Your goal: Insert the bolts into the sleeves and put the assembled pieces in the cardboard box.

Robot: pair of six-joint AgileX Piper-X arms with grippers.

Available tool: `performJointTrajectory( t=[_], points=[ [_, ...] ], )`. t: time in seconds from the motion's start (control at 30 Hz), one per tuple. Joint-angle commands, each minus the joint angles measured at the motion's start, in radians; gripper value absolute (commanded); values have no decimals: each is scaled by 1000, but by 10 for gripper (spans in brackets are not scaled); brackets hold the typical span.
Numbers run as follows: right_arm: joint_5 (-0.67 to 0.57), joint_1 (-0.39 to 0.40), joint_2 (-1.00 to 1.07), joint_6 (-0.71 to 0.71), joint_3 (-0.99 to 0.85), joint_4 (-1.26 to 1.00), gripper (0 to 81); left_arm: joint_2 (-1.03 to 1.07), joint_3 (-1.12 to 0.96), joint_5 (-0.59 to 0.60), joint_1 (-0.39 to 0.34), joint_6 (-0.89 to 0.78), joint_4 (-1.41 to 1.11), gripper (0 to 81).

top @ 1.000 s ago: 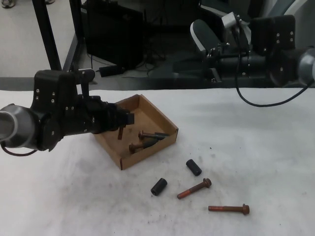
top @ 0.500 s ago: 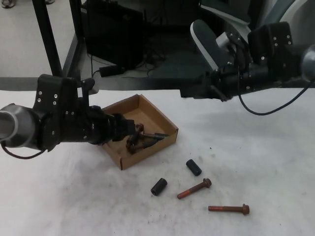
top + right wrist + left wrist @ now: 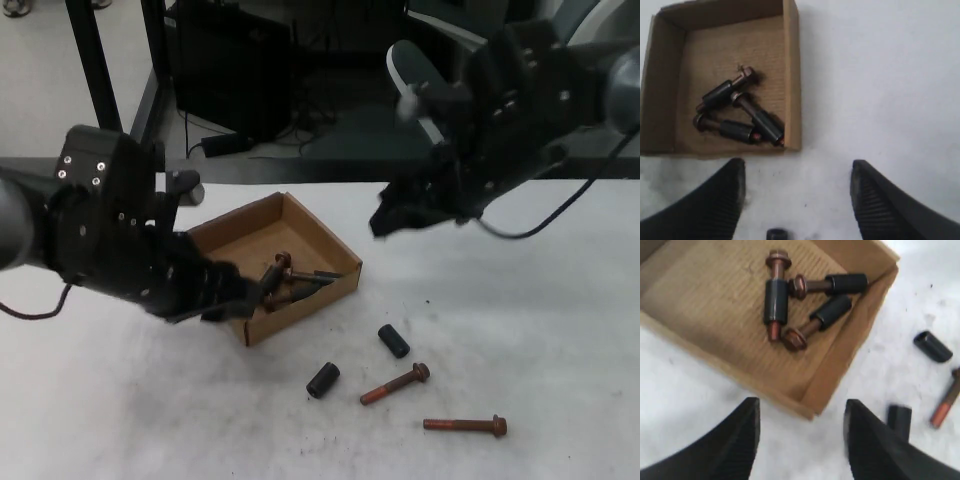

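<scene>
My left tool (image 3: 802, 407) hangs low just outside the near wall of the shallow brown cardboard box (image 3: 295, 235), fingers spread wide with nothing between them. Inside the box lie three assembled pieces (image 3: 776, 302), copper-coloured bolts pushed through black sleeves, crossing and touching one another near one corner. My right tool (image 3: 797, 167) sits higher, above the white worktop (image 3: 540, 300) beyond the box's far right side, equally wide open and empty.

The parts left to pair lie on the worktop near the box, on my right: two short black cylindrical sleeves (image 3: 322, 380) (image 3: 393, 340) and two long copper-coloured hex-head bolts (image 3: 395, 383) (image 3: 465, 425), none touching. I judge both tools are open because each needs a part: one a bolt, the other a sleeve, since the insertion takes two holds. Three pieces are boxed and two remain.
</scene>
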Motion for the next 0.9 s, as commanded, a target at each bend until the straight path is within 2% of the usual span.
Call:
performJointTrajectory(
  t=[0.0,0.17,0.33,0.43,0.5,0.87],
  points=[
    [86,47,-13,-7,-2,77,582,-35,-6,-17,-15,34,94,490],
    [148,104,-15,56,-2,166,582,-70,-6,-21,-65,74,207,490],
    [279,125,-15,139,-4,352,580,-71,-6,-36,-125,140,218,490],
    [326,124,-20,149,-4,414,522,-71,-6,-75,-161,197,212,490],
    [326,124,-27,154,-4,421,492,-71,-6,-84,-178,227,212,490],
    [272,155,-32,113,-2,431,492,-71,-6,-88,-251,251,214,490]
  ],
)
